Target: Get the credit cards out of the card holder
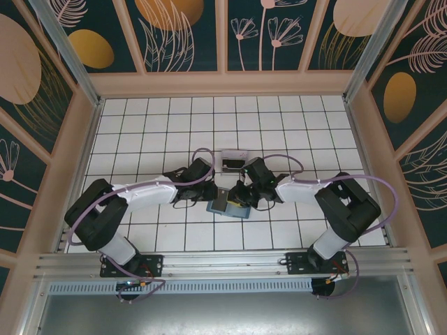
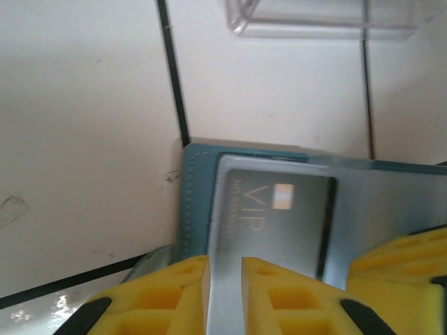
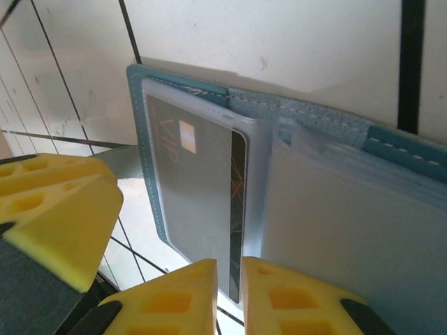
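Note:
The slate-blue card holder (image 1: pixel 238 211) lies open on the white tiles between both arms, its clear inner sleeves facing up. A grey credit card (image 2: pixel 279 223) marked VIP sits in one sleeve of the holder (image 2: pixel 195 202). My left gripper (image 2: pixel 225 279) is closing on the clear sleeve's edge of the holder. In the right wrist view the same card (image 3: pixel 195 181) shows a dark edge sticking out of its pocket, and my right gripper (image 3: pixel 229 279) is opening around that edge. The holder's teal stitched border (image 3: pixel 314 115) runs behind. From above, the left gripper (image 1: pixel 213 198) and right gripper (image 1: pixel 242 197) meet over the holder.
A clear plastic box (image 1: pixel 234 162) stands one tile beyond the holder, its corner visible in the left wrist view (image 2: pixel 314 17). Each gripper's yellow finger shows in the other's wrist view (image 3: pixel 56 216). Wooden walls (image 1: pixel 223 84) ring the tiled floor.

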